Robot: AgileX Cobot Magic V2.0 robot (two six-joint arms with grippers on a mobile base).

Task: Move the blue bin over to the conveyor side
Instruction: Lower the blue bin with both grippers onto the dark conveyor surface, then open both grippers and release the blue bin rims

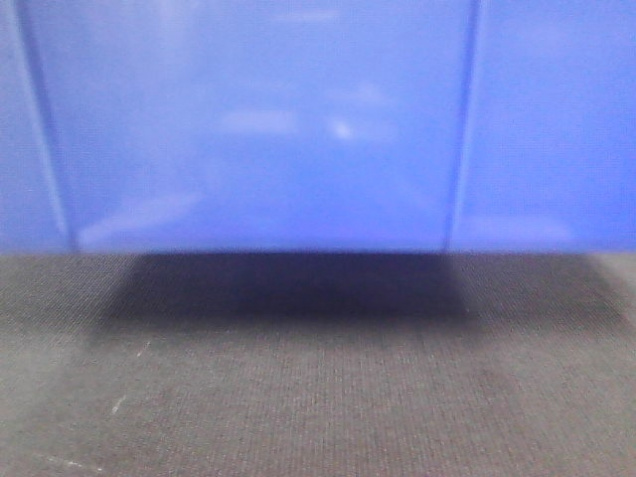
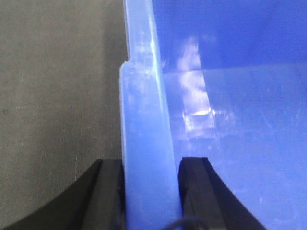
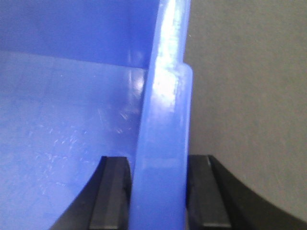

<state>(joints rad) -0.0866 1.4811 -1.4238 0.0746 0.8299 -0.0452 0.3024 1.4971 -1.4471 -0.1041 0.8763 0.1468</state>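
The left gripper (image 2: pixel 151 191) straddles the left rim of the blue bin (image 2: pixel 144 143), its black jaws clamped on the thick lip, one outside and one inside the tub. Gripping the rim there gives a firm purchase on a wall too wide to span. In the front view the bin (image 1: pixel 258 129) fills the upper frame: glossy blue plastic with soft reflections and thin vertical ribs, its base just above or resting on the conveyor (image 1: pixel 318 397), a dark grey woven belt that serves as the bench; which edge it nears is out of sight. The right gripper (image 3: pixel 158 196) mirrors this, jaws clamped on the opposite rim, balancing the load.
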